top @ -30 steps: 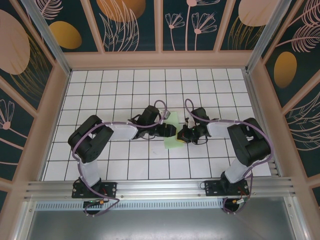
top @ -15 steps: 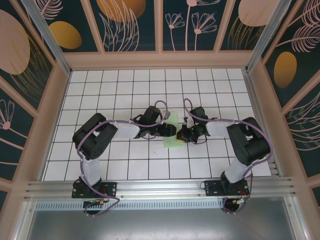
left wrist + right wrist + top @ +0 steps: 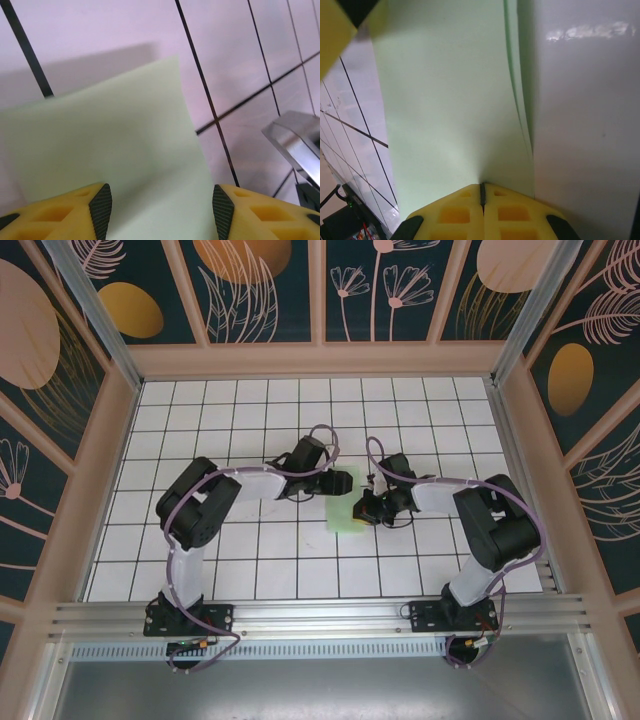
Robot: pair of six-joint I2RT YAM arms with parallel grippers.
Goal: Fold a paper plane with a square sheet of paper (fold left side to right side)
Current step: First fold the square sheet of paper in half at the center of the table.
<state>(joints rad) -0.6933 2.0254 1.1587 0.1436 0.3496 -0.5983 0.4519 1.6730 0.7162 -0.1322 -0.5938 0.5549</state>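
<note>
Top external: leaf-print walls ring the grid table; right pincer pinches green sheet, left pincer gapes.

Pale mint-green sheet of paper lies plain and doubled into a narrow strip, just off the table centre toward 4 o'clock, running 12 to 6.

Top cam's bright, even, sharp for you. Left wrist cam: soft shadow behind the paper, near edge blurry. Right wrist cam: glare streak on the table, soft focus.
</note>
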